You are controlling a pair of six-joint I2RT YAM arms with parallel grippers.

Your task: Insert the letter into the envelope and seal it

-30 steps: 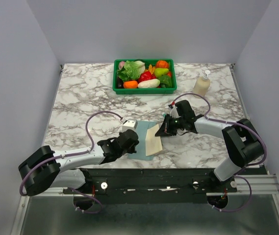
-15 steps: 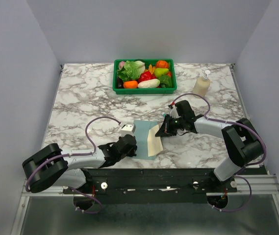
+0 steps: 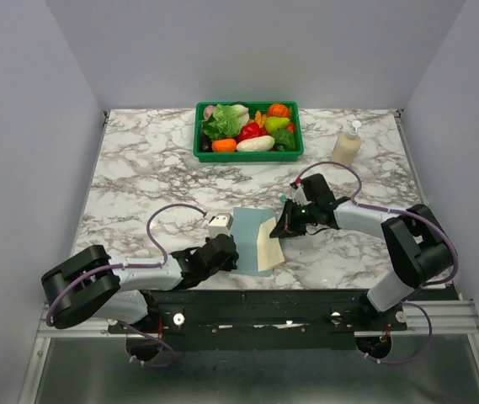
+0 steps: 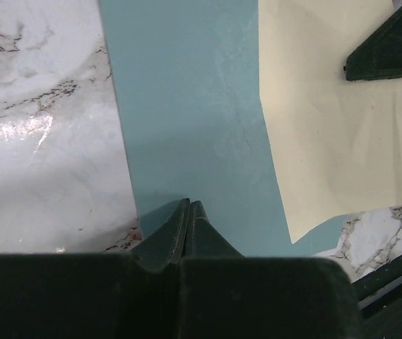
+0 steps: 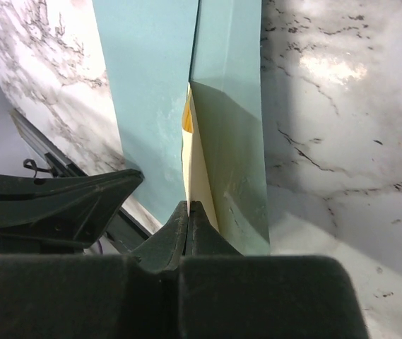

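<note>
The teal envelope lies flat near the table's front edge and fills the left wrist view. The cream letter lies over its right part. My left gripper is shut, and its tips rest on the envelope's near edge. My right gripper is shut on the letter's edge. In the right wrist view the letter stands edge-on between the envelope body and a raised teal fold. The gold mark is hidden.
A green basket of toy vegetables stands at the back middle. A pump bottle stands at the back right. The black frame rail runs just below the envelope.
My left gripper has come down at the envelope's left side. The letter and envelope have shifted slightly right. The right gripper has barely moved.
</note>
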